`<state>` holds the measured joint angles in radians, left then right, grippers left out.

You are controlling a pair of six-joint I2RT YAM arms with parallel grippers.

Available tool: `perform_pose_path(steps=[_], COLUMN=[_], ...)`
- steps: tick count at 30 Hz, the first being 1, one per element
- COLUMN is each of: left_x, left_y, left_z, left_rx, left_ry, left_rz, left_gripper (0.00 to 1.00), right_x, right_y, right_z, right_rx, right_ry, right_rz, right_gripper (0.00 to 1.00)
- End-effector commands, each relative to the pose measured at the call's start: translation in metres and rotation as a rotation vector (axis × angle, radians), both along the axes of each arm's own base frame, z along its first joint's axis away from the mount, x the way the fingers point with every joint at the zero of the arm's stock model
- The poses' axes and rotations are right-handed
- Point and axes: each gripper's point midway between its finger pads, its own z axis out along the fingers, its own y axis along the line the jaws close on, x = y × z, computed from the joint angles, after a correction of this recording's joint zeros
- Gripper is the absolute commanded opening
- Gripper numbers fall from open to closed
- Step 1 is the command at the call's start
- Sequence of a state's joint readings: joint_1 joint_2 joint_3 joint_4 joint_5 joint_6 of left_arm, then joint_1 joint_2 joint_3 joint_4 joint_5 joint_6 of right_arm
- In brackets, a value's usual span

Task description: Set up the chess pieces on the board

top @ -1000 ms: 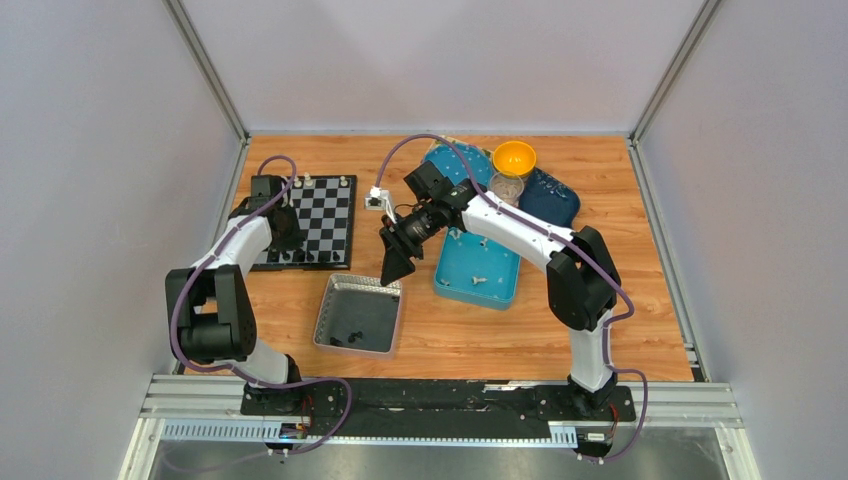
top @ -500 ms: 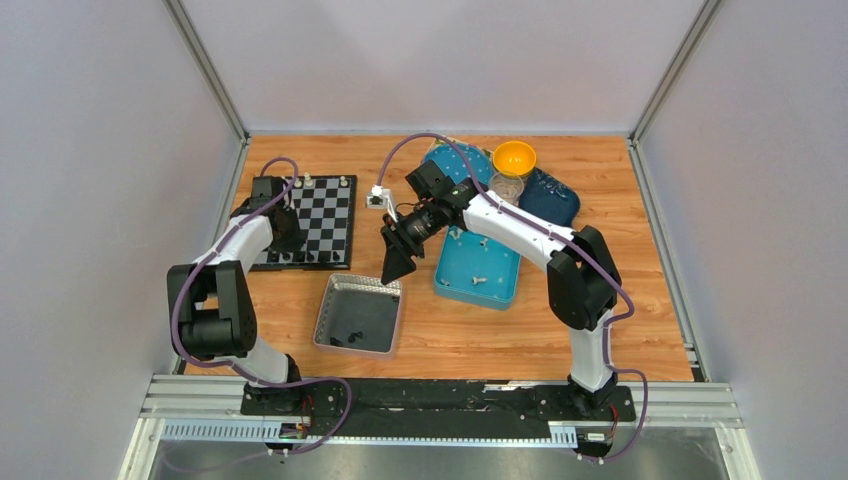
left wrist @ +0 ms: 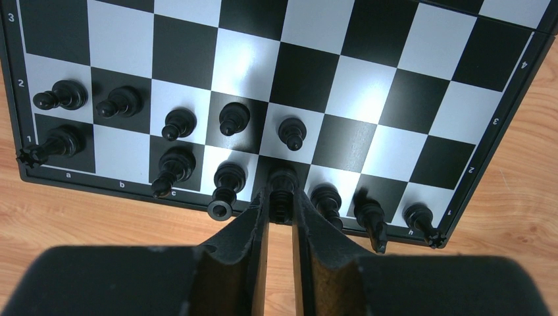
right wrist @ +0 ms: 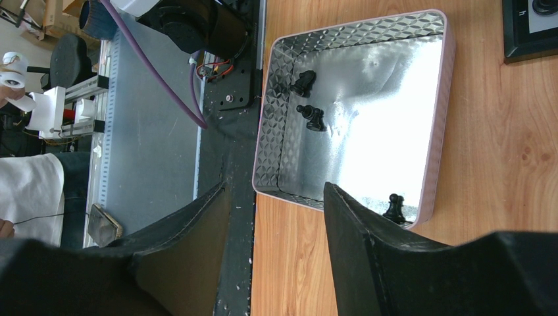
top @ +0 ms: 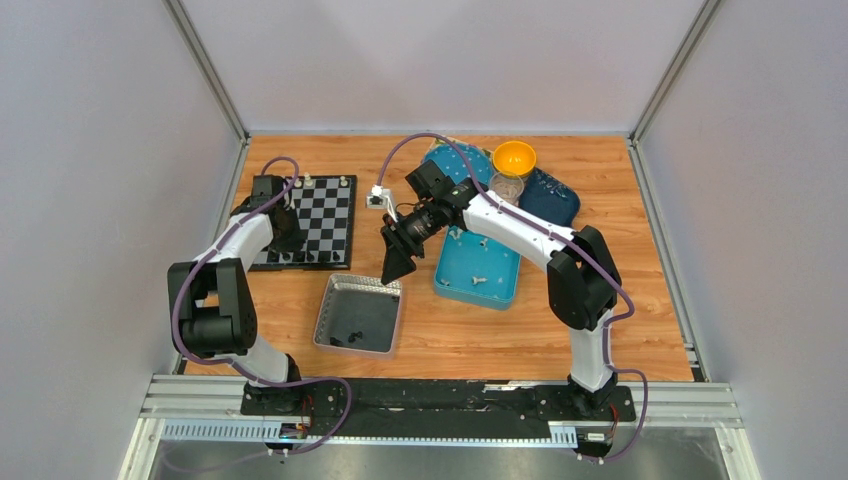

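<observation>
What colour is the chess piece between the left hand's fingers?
Black. The chess piece shows best in the left wrist view.

Left wrist camera: the board (left wrist: 368, 85) runs off the top and left edges of my view. The fingers of the left gripper (left wrist: 279, 197) cover the lower part of a black piece (left wrist: 283, 179) on the near row, and I cannot tell whether they pinch it.

Overhead: the chessmen (top: 300, 256) and the pale bits (top: 479, 279) in the blue tray (top: 448, 285) are too small for me to name.

Right wrist camera: a black pawn (right wrist: 394, 208) sits partly hidden at the metal tray's (right wrist: 355, 23) edge. Only a corner of the board shows.
</observation>
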<state>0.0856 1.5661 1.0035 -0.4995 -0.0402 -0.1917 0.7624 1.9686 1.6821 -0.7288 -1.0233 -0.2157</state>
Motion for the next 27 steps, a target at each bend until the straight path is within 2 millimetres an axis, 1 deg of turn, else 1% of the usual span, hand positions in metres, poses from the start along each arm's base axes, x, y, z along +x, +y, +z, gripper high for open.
perform_pose_path(steps=[1,7,9,15,21,23,24,25,27], left_x=[0.006,0.008,0.009,0.013,0.020,0.021,0.021,0.021,0.019], left_y=[0.006,0.006,0.006,0.004,0.004,0.004,0.004,0.004,0.004], left_z=[0.009,0.013,0.014,0.023,0.041,0.050,0.053,0.061,0.070], left_rx=[0.026,0.025,0.024,0.015,0.010,0.013,0.014,0.016,0.015], left_ry=[-0.012,-0.018,-0.020,-0.039,-0.080,-0.098,-0.105,-0.125,-0.147], left_rz=[0.000,0.003,0.004,0.005,0.003,0.001,0.003,0.003,0.004], left_gripper=[0.27,0.30,0.34,0.39,0.40,0.41,0.43,0.43,0.45], right_x=[-0.001,0.000,-0.001,0.000,0.000,0.000,0.000,0.000,0.001], right_y=[-0.001,-0.001,-0.002,-0.002,-0.003,-0.003,-0.003,-0.004,-0.005], right_z=[0.014,0.014,0.014,0.013,0.014,0.015,0.015,0.015,0.016], right_rx=[0.041,0.041,0.040,0.038,0.040,0.042,0.044,0.041,0.047], right_ry=[-0.022,-0.022,-0.021,-0.020,-0.027,-0.040,-0.044,-0.045,-0.059], right_rz=[0.015,0.013,0.013,0.012,0.014,0.017,0.019,0.021,0.027], right_gripper=[0.58,0.58,0.58,0.58,0.58,0.58,0.58,0.58,0.58])
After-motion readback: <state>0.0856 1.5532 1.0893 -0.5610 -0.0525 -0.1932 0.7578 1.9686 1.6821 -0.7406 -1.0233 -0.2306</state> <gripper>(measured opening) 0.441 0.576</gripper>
